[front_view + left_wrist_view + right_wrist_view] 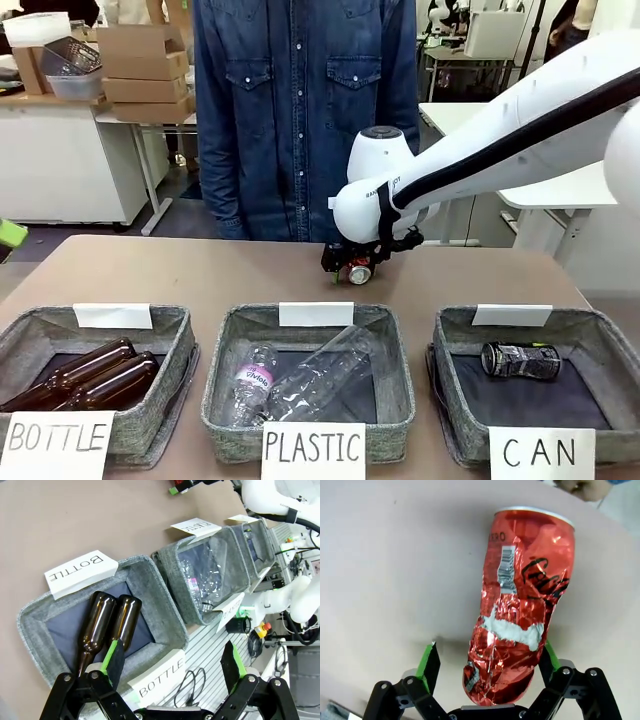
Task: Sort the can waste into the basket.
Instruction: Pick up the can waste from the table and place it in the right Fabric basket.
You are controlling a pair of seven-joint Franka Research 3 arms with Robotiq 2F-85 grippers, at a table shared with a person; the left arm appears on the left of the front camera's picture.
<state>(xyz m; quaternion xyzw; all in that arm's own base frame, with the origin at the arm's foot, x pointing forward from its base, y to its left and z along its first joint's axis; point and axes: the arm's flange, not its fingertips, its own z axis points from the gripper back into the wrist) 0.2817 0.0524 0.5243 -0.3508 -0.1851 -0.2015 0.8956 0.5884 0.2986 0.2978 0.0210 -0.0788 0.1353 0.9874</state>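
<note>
One can is already sorted: the black and silver can [520,360] lies on its side on the dark lining of the CAN basket [455,395], at the robot's right end of the row; the red can [522,600] is not yet in, and it sits at the far middle of the table [180,270], between the fingers of the right gripper [352,270]. The wrist view shows those fingers set wide on either side of the can's lower end; one green pad [426,661] stands clear of the metal, while the other seems to be just beside or touching it, though the bulge of the can hides the contact, so a firm hold cannot be judged. What is left, then, is to close, lift and carry this can to the basket.

The red can is thin foil-bright metal, badly crumpled and creased, with a barcode strip and dark script; its rim end is still round. The baskets are soft grey felt-like fabric with rounded corners. The left gripper [172,667] hangs spread and empty over the BOTTLE basket [35,615].
</note>
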